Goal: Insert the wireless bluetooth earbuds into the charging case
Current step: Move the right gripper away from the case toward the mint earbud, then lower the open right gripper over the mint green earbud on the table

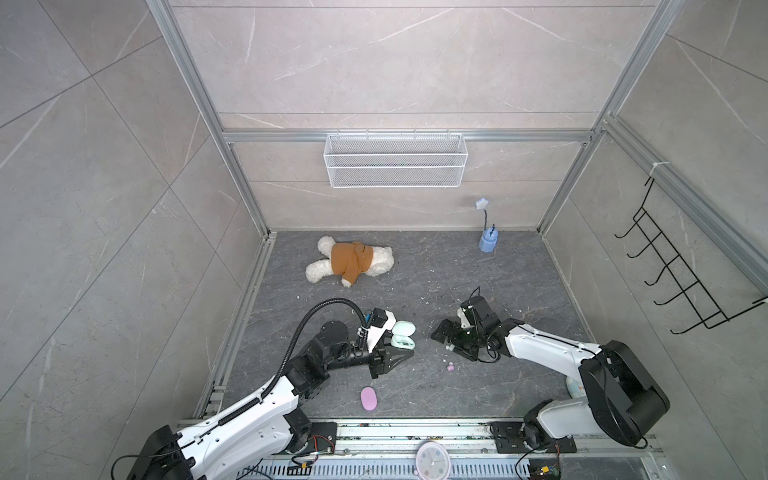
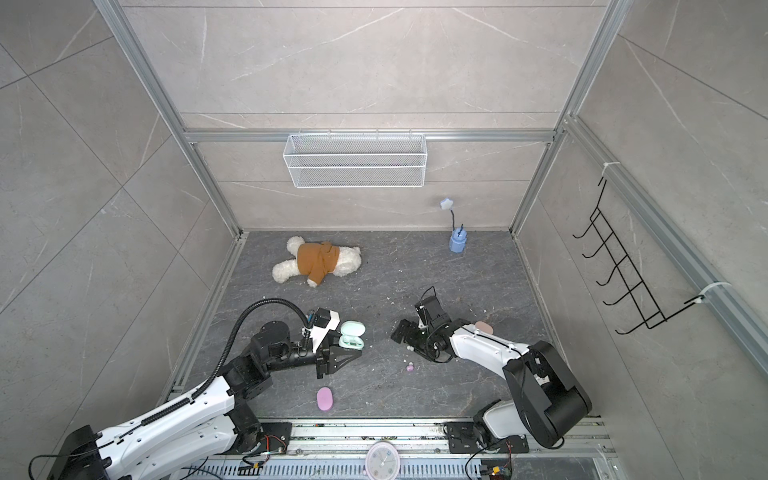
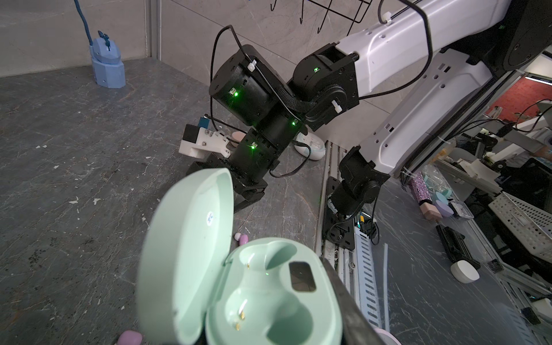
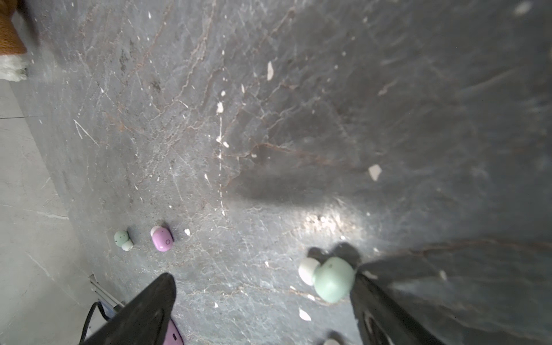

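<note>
Left wrist view: the left gripper [image 1: 399, 348] is pressed together on the base of the mint green charging case [image 3: 263, 298]. 1 black finger [image 3: 346, 301] shows against the side of the base. The lid [image 3: 185, 254] stands hinged open. The 2 sockets in the base show exposed gold contact pins. In both top views the case is held left of the middle of the dark table [image 1: 457, 270].

Right wrist view: the right gripper [image 4: 263, 276] has its 2 fingers spread wide, low over the table. A mint green earbud [image 4: 333, 279] with a white tip sits between them. It touches the inner face of 1 finger and is well apart from the other. Farther off on the table lie a lilac earbud [image 4: 162, 239] and, just beside it, a second mint green earbud [image 4: 122, 239]. These 2 do not touch.

In a top view, a closed lilac case [image 1: 369, 399] lies near the front edge of the table, between the 2 arms.
</note>
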Action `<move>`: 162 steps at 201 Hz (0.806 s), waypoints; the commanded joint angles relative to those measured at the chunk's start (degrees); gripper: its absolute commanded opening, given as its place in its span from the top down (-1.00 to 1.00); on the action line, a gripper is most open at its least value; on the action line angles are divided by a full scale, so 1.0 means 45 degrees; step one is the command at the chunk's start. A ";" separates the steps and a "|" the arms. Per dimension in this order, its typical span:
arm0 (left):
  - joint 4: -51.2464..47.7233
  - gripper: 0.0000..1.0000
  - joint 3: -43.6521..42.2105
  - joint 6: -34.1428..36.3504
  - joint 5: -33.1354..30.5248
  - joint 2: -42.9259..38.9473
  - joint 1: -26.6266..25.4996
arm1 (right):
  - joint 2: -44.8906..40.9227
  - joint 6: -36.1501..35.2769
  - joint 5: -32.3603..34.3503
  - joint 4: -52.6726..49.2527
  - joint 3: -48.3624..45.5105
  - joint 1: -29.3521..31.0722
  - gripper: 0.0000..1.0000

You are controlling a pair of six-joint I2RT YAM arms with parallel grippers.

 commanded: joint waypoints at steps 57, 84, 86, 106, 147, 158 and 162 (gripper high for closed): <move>0.0423 0.58 0.0242 0.0154 -0.0109 -0.0205 -0.0019 | 0.0451 -0.0320 -0.0481 -0.0176 0.0475 -0.0059 -0.87; 0.0410 0.58 0.0245 0.0189 -0.0136 -0.0205 -0.0018 | 0.0403 -0.0323 -0.0613 -0.0197 0.0658 -0.0079 -0.86; 0.0415 0.58 0.0258 0.0187 -0.0136 -0.0205 -0.0022 | 0.0406 -0.0323 -0.0623 -0.0192 0.0672 -0.0077 -0.86; 0.0420 0.58 0.0244 0.0212 -0.0132 -0.0166 -0.0018 | 0.0521 -0.0304 -0.0809 -0.0084 0.0782 -0.0067 -0.86; 0.0415 0.58 0.0243 0.0208 -0.0125 -0.0166 -0.0019 | 0.0693 -0.0301 -0.1071 0.0007 0.1034 -0.0069 -0.85; 0.0413 0.59 0.0242 0.0212 -0.0136 -0.0168 -0.0017 | 0.0737 -0.0341 -0.1074 -0.0100 0.1122 -0.0059 -0.84; 0.0405 0.59 0.0245 0.0210 -0.0136 -0.0183 -0.0013 | 0.0738 -0.0361 -0.1074 -0.0144 0.1153 -0.0055 -0.84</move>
